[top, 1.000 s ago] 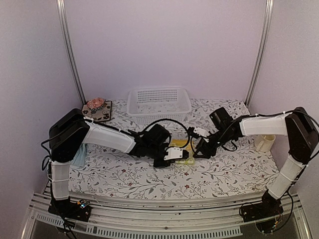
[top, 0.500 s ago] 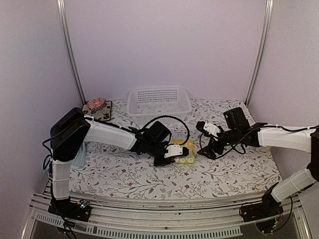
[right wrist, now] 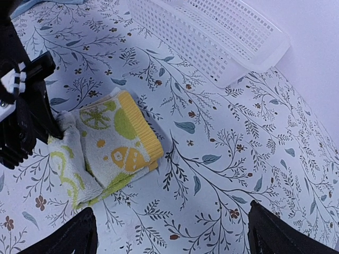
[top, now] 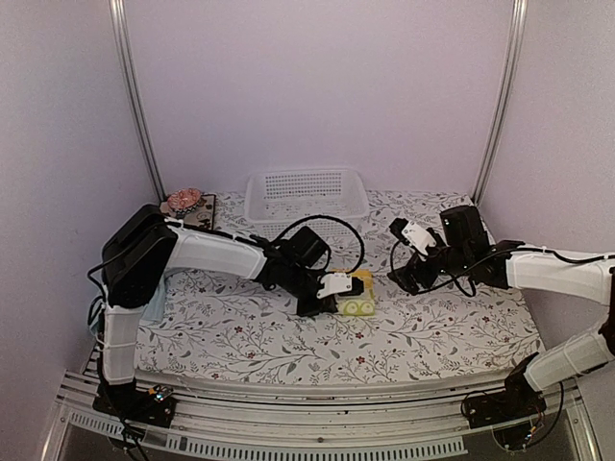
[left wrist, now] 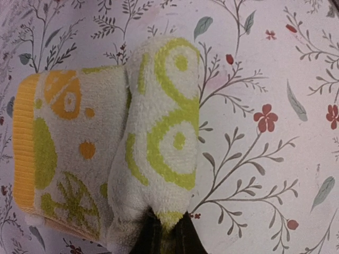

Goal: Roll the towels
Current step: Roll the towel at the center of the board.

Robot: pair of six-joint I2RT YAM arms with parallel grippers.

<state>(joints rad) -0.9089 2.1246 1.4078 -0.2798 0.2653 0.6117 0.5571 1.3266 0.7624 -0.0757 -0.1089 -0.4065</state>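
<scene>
Yellow-green terry, only partly rolled: the yellow-green towel (top: 357, 298) lies mid-table on the floral tablecloth (top: 432, 331), in front of the white basket (top: 307, 175). One side is curled into a fat roll. The rest lies flat, ending in an orange hem on the basket side.

The left gripper (top: 343, 300) is pressed together on one end of that roll, its dark fingertips (left wrist: 153, 238) biting into the pile. The right gripper (top: 405, 280) hangs spread wide, well apart from the towel on its right and touching nothing.

The risk, as I judge it, comes from that one-ended grip. The far end of the roll is free, so turning it further from here could twist it into a cone or let the loose end lag and slacken. If the pinch lets go early, the springy cloth may uncurl — nothing else is steadying it.

The pale blue towel (top: 155, 305) sits at the table's left edge, mostly hidden by the left arm and not yet rolled, as far as can be seen.
</scene>
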